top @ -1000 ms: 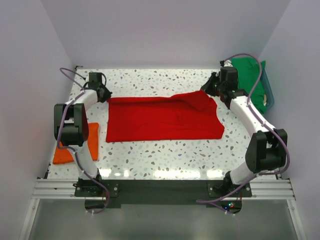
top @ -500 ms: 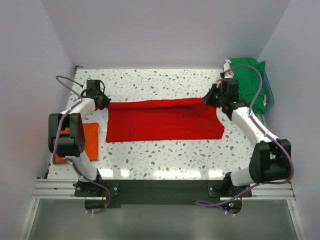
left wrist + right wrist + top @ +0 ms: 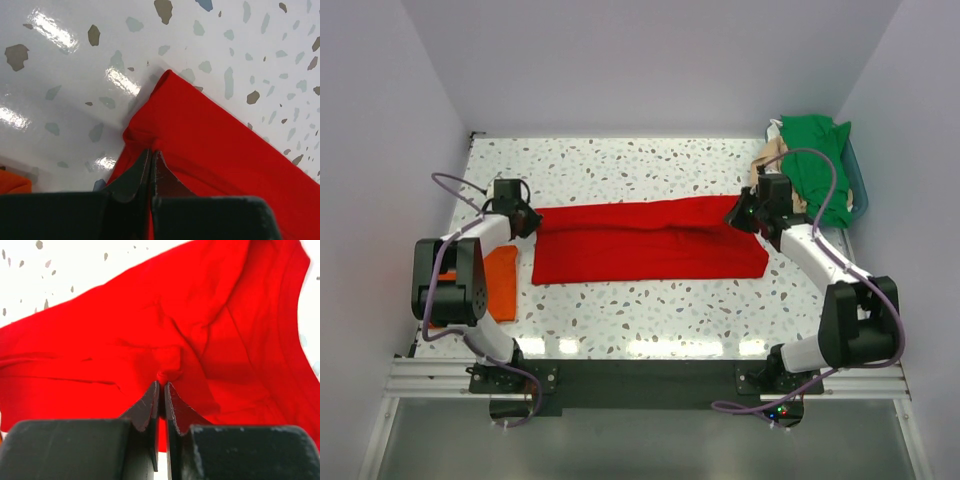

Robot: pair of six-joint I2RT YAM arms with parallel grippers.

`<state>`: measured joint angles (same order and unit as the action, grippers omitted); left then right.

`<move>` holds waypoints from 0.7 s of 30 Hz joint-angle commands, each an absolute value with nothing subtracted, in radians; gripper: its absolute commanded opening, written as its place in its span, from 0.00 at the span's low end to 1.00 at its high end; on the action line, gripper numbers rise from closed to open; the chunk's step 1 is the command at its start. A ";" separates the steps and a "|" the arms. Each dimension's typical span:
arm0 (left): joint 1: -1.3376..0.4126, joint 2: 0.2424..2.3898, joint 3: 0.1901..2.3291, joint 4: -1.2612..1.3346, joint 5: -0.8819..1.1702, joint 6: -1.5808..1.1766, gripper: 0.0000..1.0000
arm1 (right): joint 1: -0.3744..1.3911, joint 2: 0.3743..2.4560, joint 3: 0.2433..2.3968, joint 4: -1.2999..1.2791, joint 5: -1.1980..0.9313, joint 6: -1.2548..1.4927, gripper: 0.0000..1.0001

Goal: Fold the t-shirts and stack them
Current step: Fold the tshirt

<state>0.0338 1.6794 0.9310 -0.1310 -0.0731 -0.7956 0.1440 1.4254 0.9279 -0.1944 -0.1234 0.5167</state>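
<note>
While taut, t-shirt (image 3: 650,245) between left gripper (image 3: 532,222), right gripper (image 3: 733,217).

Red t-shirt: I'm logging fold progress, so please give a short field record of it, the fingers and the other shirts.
red t-shirt: spread across the table, held edge being folded forward by both arms
left fingers: shut on the red t-shirt's left side
right fingers: shut on the red t-shirt toward its right side
orange t-shirt: lying at the table's left edge
green t-shirt: heaped over the teal basket, far right
</note>
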 commanded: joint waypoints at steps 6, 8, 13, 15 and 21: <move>0.044 1.576 0.862 -0.040 -0.071 -0.824 0.02 | 0.147 1.361 0.877 -0.129 -0.126 0.526 0.00; 0.044 1.562 0.842 -0.038 -0.069 -0.828 0.05 | 0.146 1.350 0.859 -0.124 -0.127 0.528 0.00; 0.044 1.502 0.776 -0.015 -0.071 -0.838 0.23 | 0.146 1.330 0.813 -0.114 -0.129 0.535 0.01; 0.044 1.479 0.761 -0.017 -0.074 -0.838 0.29 | 0.146 1.325 0.799 -0.107 -0.133 0.538 0.00; 0.044 1.424 0.715 0.029 -0.063 -0.851 0.32 | 0.147 1.321 0.769 -0.092 -0.133 0.541 0.01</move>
